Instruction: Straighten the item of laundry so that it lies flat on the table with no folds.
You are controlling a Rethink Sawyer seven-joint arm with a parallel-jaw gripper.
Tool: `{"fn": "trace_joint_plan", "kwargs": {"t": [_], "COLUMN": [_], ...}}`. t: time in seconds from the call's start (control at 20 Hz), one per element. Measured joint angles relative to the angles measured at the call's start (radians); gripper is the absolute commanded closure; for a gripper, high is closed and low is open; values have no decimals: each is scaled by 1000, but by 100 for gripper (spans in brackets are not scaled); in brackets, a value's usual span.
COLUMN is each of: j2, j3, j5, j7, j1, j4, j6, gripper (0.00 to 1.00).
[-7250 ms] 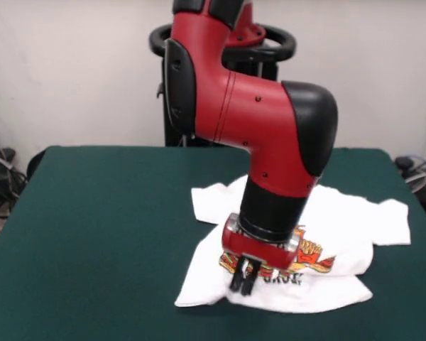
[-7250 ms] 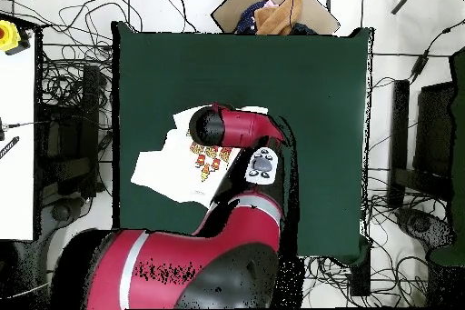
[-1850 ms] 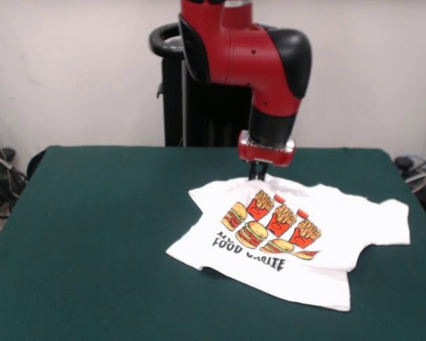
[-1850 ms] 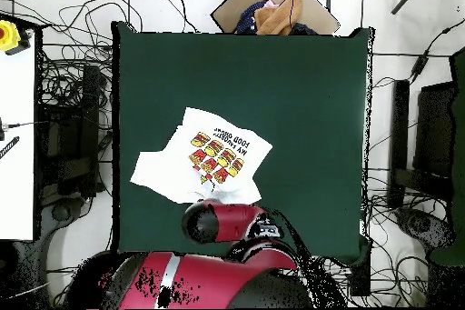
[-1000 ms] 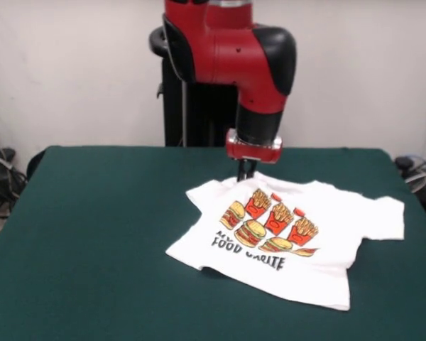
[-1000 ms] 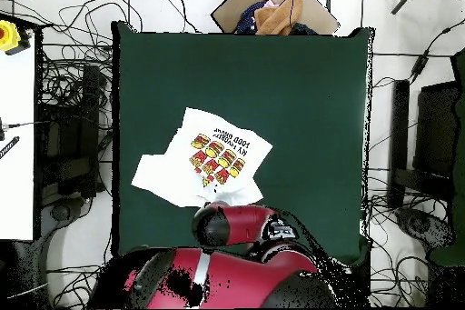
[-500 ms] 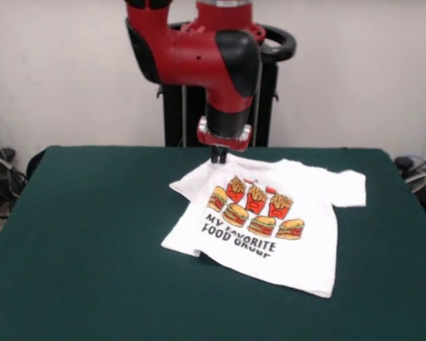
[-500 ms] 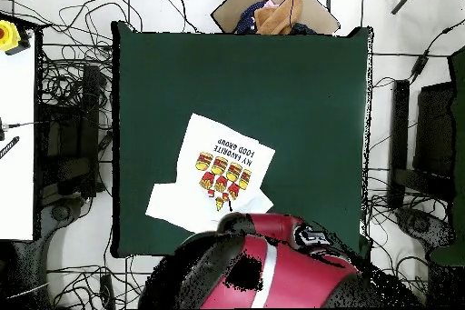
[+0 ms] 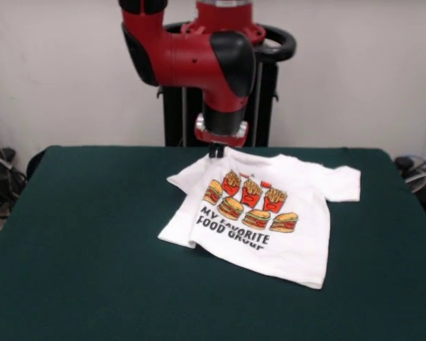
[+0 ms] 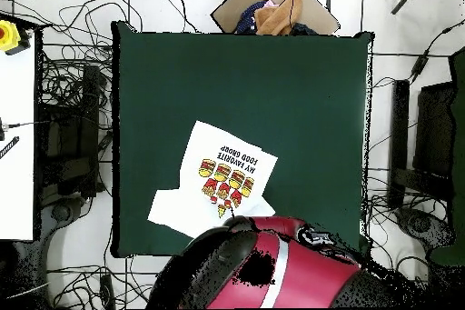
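We see the fingers (image 9: 216, 150) pinching the T-shirt (image 9: 259, 213) collar. Dragged farther back since a moment ago, it lies flatter on the table (image 9: 92, 234); one sleeve looks tucked.

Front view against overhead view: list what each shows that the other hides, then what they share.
Only the front view shows the end effector at the T-shirt's collar edge, and the pedestal behind it. Only the overhead view shows a cardboard box beyond the table; the arm hides the collar there. Both show the printed shirt on the green table.
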Motion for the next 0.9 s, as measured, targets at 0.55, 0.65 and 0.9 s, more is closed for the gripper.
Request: {"fn": "trace_joint_plan", "kwargs": {"t": [0.55,0.65,0.9], "j2": [13,17,51], "j3": [-1,0,9], "j5": [21,44,90], "j7": [0,0,0], "j1": [60,86,143], "j4": [39,69,132], "j6": [-26,-61,-135], "gripper": [100,100,100]}}
